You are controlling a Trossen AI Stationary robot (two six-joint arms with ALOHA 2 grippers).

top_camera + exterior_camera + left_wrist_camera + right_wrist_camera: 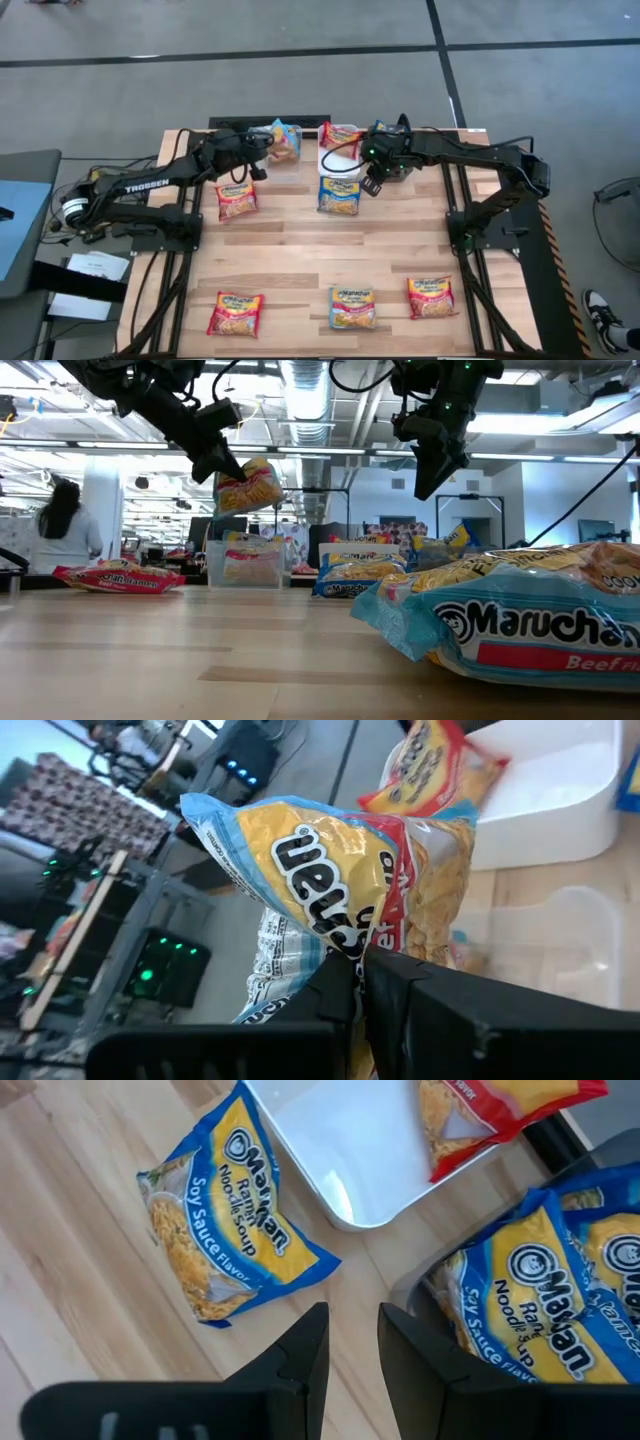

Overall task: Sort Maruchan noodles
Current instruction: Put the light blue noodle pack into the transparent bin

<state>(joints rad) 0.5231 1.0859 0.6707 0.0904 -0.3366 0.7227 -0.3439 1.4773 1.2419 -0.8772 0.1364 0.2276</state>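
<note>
My left gripper is shut on a light-blue-and-yellow Maruchan packet, held in the air over the clear bin at the table's far side. My right gripper is open and empty above the table, between a blue soy-sauce packet lying flat on the wood and the dark bin that holds blue packets. A red packet lies in the white bin. My left gripper pinches the packet between its two fingers at its crinkled lower edge. The fingers come from the table's left, slanting down. The packet is lifted clear, tilted, above the clear bin.
A red packet lies on the table left of centre. Three more packets lie along the near edge: red, light blue and red. A packet lies inside the clear bin. The table's middle is bare wood.
</note>
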